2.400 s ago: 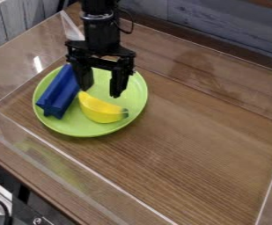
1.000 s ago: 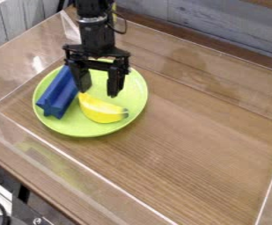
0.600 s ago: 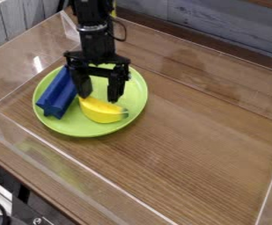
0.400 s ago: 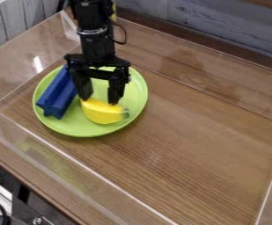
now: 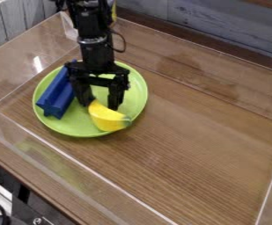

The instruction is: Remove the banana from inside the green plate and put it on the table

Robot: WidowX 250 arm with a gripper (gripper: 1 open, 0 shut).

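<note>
The yellow banana (image 5: 106,117) lies inside the lime-green plate (image 5: 73,124) at the left of the wooden table (image 5: 197,132). My black gripper (image 5: 101,100) points straight down over the plate, open. One finger (image 5: 84,93) stands on the banana's left and the other (image 5: 119,95) on its right. The banana's upper part shows in front of the fingers, but I cannot tell whether they touch it.
A blue block (image 5: 58,90) rests on the plate's left side, close to the left finger. Clear acrylic walls (image 5: 55,149) ring the table edges. Bare wood stretches to the right of the plate.
The gripper has sunk, still open, from above the plate to where its fingers straddle the banana. The banana has shifted and turned a little, but the block and plate have not moved.
</note>
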